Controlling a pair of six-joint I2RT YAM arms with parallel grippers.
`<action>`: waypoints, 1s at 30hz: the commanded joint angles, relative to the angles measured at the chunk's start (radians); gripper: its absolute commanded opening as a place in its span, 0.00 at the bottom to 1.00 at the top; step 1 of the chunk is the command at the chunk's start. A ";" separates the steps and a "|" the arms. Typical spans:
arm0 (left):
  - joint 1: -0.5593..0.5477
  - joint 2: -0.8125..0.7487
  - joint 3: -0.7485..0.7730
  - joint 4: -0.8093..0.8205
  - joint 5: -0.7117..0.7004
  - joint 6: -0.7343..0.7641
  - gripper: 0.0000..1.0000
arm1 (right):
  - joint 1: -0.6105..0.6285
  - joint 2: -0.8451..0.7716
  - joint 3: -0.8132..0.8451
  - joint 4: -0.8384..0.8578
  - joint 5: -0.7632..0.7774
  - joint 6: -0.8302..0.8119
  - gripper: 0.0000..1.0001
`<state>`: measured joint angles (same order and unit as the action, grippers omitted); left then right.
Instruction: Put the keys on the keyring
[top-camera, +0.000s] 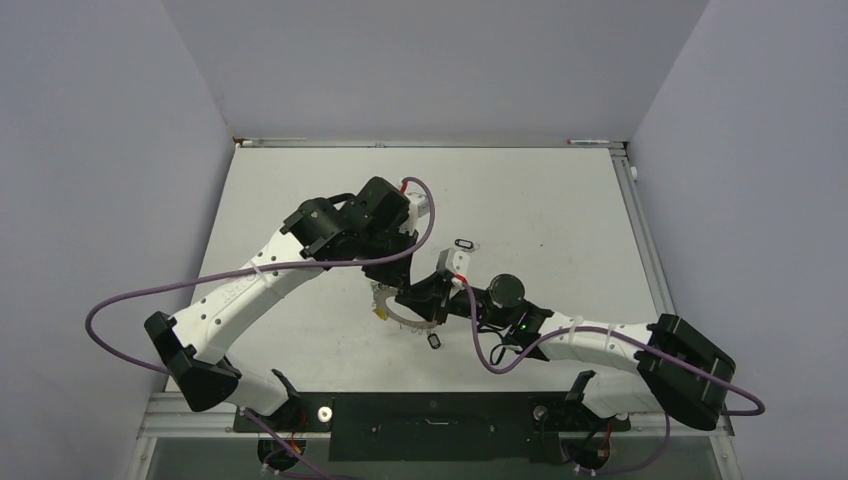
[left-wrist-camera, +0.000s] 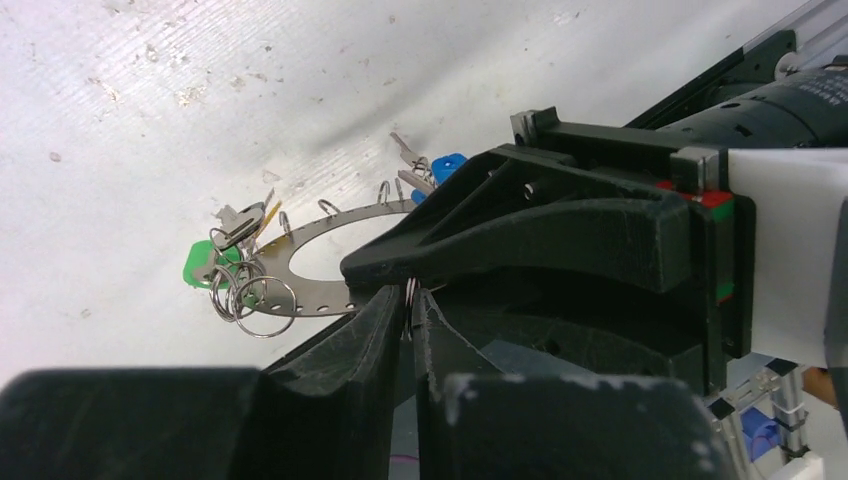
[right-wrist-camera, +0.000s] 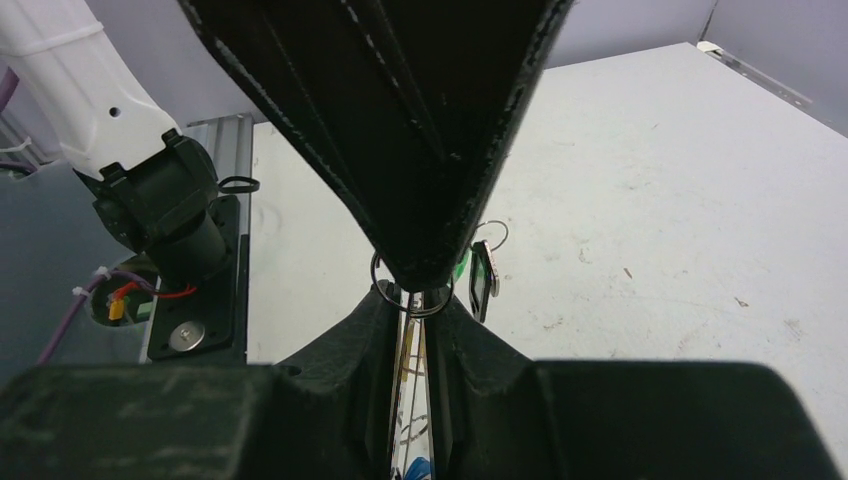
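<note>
Now, left to right: metal keys (left-wrist-camera: 236, 226), one with a glossy green oval tag (left-wrist-camera: 198, 268), hang on the flat, perforated grey keyring (left-wrist-camera: 300, 302) over the scuffed white worktop (top-camera: 560, 220). Your left end effector (left-wrist-camera: 408, 318) is pinched almost shut on a thin wire ring (left-wrist-camera: 410, 292) at its rim. Your right end effector (right-wrist-camera: 412, 318) clamps the keyring's thin edge, fingers barely apart.

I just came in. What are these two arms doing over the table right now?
Both arms meet at mid-table over the keyring. The left gripper is shut on its rim, and the right gripper seems to pinch the same rim from the other side. A green key and a blue key sit at its rim, seemingly attached. One black-tagged key lies apart on the table.
</note>
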<state>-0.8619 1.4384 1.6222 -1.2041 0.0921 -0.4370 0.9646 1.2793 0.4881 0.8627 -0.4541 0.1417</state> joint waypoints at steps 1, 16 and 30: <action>0.026 -0.022 0.023 0.041 0.059 -0.001 0.16 | 0.005 -0.064 -0.010 0.106 -0.074 0.004 0.05; 0.028 -0.249 -0.136 0.332 0.148 0.241 0.51 | -0.023 -0.107 -0.049 0.172 -0.253 0.156 0.05; 0.024 -0.665 -0.564 0.813 0.185 0.651 0.58 | -0.081 -0.217 0.047 -0.127 -0.326 0.322 0.05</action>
<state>-0.8360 0.7914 1.0180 -0.5312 0.2554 0.0624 0.8913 1.1362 0.4541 0.8398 -0.7685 0.4397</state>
